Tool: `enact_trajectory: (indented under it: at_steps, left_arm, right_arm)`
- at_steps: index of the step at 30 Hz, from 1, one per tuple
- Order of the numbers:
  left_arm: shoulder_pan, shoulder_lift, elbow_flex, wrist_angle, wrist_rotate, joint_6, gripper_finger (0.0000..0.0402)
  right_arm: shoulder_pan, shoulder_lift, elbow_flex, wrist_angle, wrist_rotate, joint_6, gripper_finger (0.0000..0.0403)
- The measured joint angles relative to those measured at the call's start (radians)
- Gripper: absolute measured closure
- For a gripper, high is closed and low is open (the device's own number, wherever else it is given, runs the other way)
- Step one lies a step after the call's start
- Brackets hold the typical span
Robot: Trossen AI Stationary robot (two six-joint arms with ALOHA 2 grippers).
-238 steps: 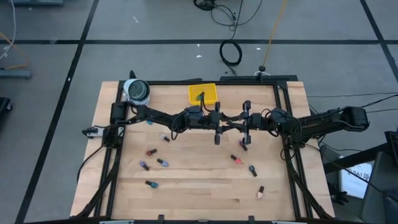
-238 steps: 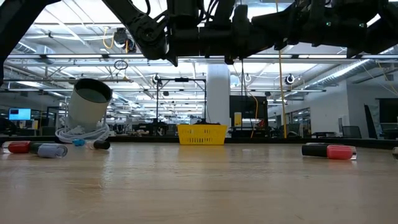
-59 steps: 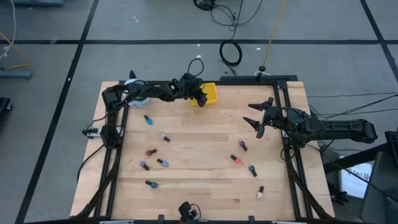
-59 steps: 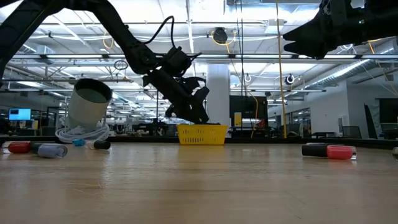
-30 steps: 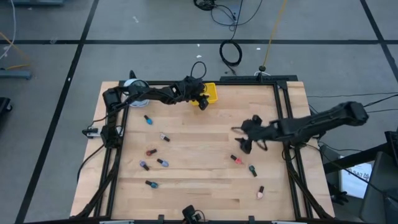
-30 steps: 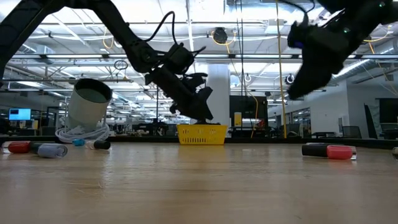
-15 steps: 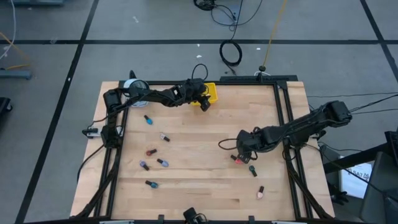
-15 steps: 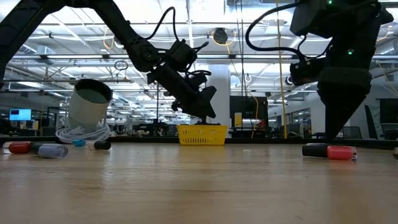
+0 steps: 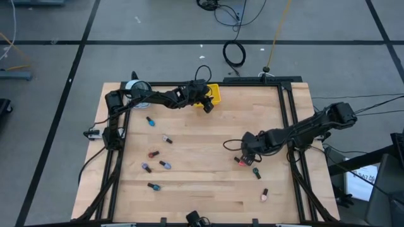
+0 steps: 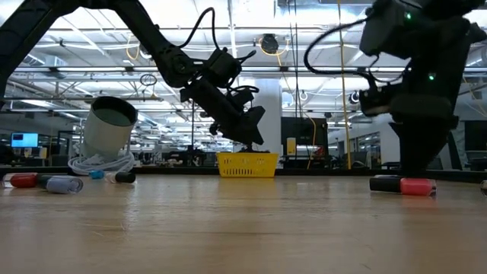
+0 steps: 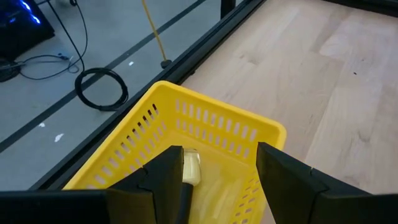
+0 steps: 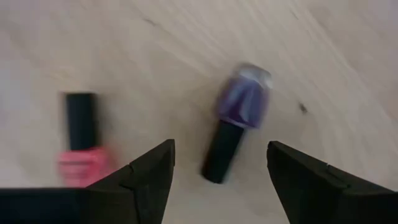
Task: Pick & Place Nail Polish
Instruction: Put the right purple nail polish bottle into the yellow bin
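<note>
Our right pincer (image 12: 217, 171) hangs low over the counter (image 9: 202, 189) with its fingers apart and nothing between them, and a purple bottle (image 12: 233, 127) lies flat just ahead of the gap, dark cap toward us, body away. A pink bottle (image 12: 79, 146) lies just beside it, outside one finger, apart from the purple one. From above, the pincer (image 9: 245, 150) covers the purple bottle, and only the pink one (image 9: 240, 161) shows at its edge, with a green bottle (image 9: 256, 171) near. We judge these bottles light, stiff and glassy: smooth enough to roll or skid on the wood if a finger nudges them, and small enough to slip from a careless hold. We would take the purple one across its body or at the join with the cap, fingers on either side of its length. Our left pincer (image 11: 217, 180) hovers over the yellow tray (image 11: 211, 134), fingers spread and empty, and a pale bottle (image 11: 190, 167) lies inside the tray close to one finger. More bottles (image 9: 158, 165) lie scattered on the left half of the counter, well apart from both pincers.
</note>
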Motion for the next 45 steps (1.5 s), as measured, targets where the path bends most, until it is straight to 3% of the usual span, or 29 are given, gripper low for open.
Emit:
enact_trajectory:
  at_steps: [19, 31, 40, 45]
  left_arm:
    - [0.000, 0.000, 0.000, 0.000, 0.000, 0.001, 0.0201]
    - [0.000, 0.000, 0.000, 0.000, -0.001, 0.007, 0.0201]
    - [0.000, 0.000, 0.000, 0.000, -0.001, 0.007, 0.0201]
    - [0.000, 0.000, 0.000, 0.000, -0.002, 0.007, 0.0201]
  right_arm:
    - [0.001, -0.001, -0.069, 0.118, 0.077, -0.003, 0.0168]
    - [0.000, 0.000, -0.077, 0.152, 0.080, 0.016, 0.0272]
    - [0.000, -0.003, -0.171, 0.211, 0.070, 0.026, 0.0350]
    - [0.000, -0.010, -0.178, 0.217, 0.064, 0.001, 0.0352]
